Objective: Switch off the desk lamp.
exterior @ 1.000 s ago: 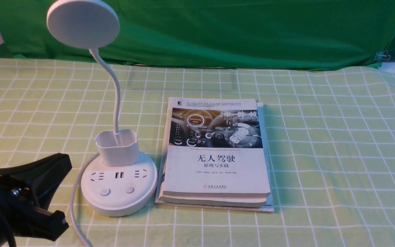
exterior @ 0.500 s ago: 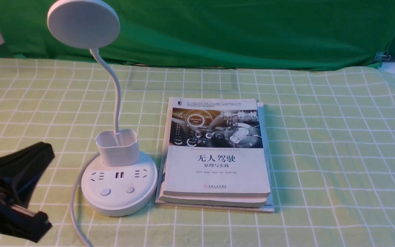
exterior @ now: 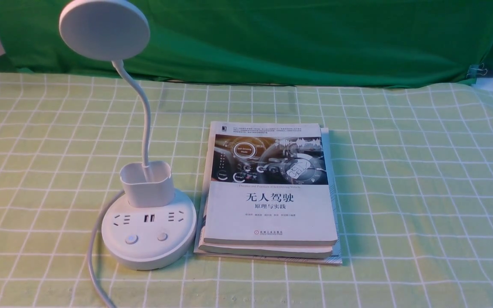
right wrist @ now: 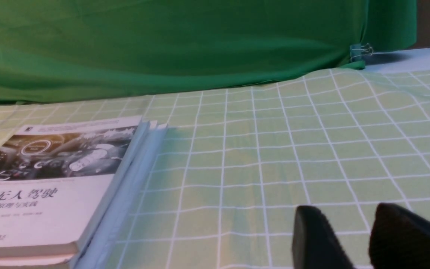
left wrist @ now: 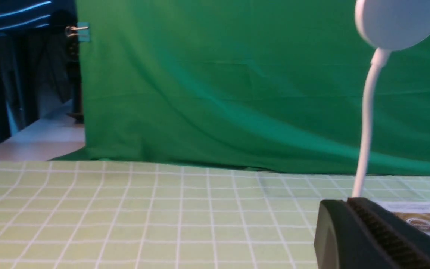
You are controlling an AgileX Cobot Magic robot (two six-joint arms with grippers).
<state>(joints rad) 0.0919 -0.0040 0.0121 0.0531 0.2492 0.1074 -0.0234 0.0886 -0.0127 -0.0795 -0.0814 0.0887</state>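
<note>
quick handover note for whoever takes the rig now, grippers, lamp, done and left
Left gripper: jaws shut, holding nothing, away from the lamp.
Right gripper: jaws parted, holding nothing.
Desk lamp: upright, left of the stacked books.
Done: the disc head looks unlit, so probably off.
Left: likely nothing, just confirm it is off.

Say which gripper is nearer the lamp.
Left. The left gripper is off to the lamp's left, not touching; the right gripper is farther, right of the books.
</note>
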